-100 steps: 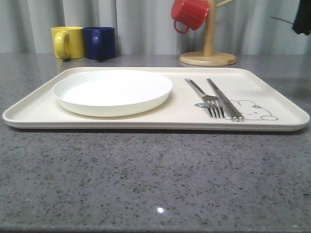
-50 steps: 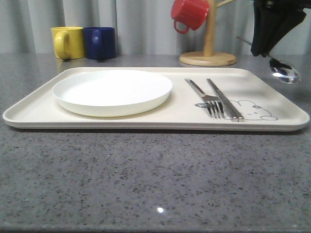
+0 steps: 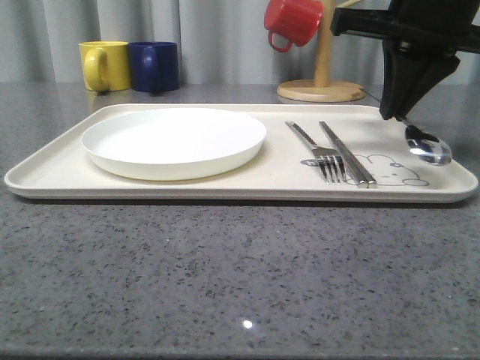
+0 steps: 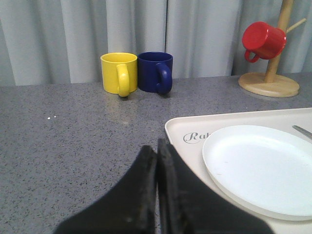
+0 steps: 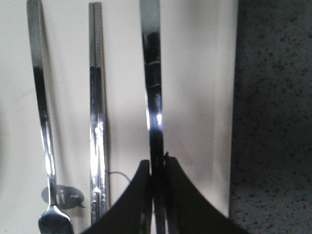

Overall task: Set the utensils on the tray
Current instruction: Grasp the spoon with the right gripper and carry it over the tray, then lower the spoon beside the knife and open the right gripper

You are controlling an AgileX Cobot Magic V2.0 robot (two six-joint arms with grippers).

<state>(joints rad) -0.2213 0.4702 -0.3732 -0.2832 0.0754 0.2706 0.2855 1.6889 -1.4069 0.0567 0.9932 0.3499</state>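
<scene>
Front view, right claw (image 3: 395, 115) pinching spoon (image 3: 427, 146) over tray (image 3: 225, 187), handle hidden, left claw (image 4: 157, 152) closed empty

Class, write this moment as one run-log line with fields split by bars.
right gripper: shut on spoon, low over tray | left gripper: shut, idle | fork, chopsticks: on tray | remaining: release spoon
</scene>
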